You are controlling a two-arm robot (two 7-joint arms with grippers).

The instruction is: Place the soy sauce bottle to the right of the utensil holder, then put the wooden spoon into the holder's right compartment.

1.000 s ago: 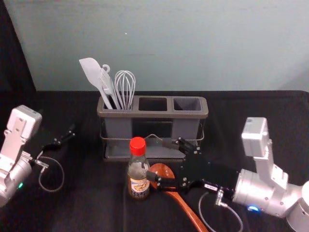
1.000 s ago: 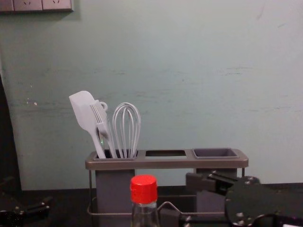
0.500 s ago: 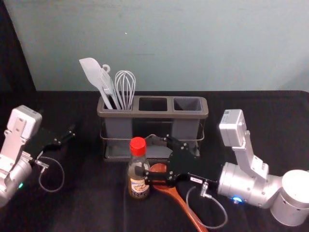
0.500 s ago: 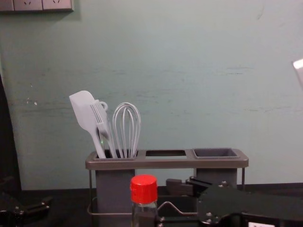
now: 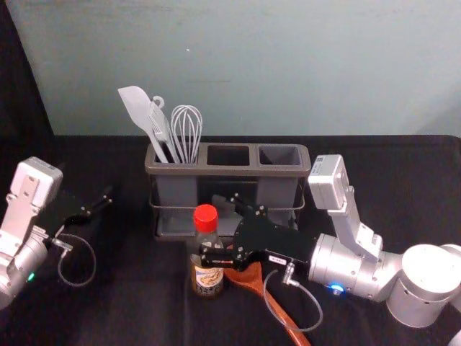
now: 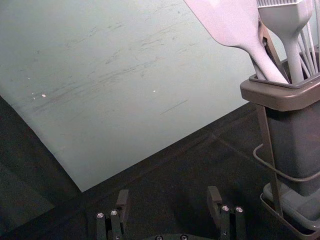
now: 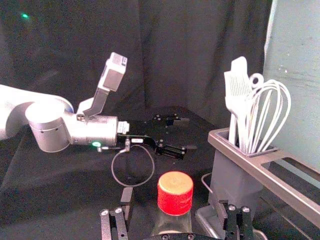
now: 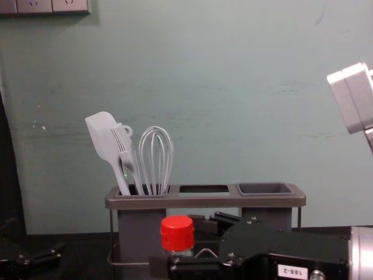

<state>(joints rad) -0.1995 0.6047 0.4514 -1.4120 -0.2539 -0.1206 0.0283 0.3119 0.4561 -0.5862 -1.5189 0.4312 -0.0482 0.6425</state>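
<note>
Soy sauce bottle (image 5: 207, 277), one: upright on the black-covered table (image 5: 108, 310), in front of the utensil holder (image 5: 227, 171), towards its left half, hence short of the wanted place at the holder's right. Right gripper (image 7: 175, 200), at work: reaching in from the right, fingers spread to either side of the bottle, one nearer the robot, one nearer the holder; no pinch evident. Apparent reason for the placing: closure across the glass body below the red cap (image 5: 205, 218), good for an upright, level carry. Wooden spoon (image 5: 277, 310), one: flat on the table, aslant, bowl close beside the bottle and partly beneath the right gripper, handle running towards the robot; contact with bottle, cannot tell. Likely hazard: a brush against the spoon during closing or sideways travel; a small lift first, advisable. Right compartment (image 5: 281, 155): vacant, ready for the spoon, second item in order. Left compartment: silicone spatula (image 8: 102, 134), pastry brush (image 8: 133, 166) and balloon whisk (image 8: 156, 160), heads up, handles down, a probable pattern for the spoon. Left gripper (image 6: 168, 194): idle at the left of the table, fingers apart with nothing between, well away from the bottle's likely path.
</note>
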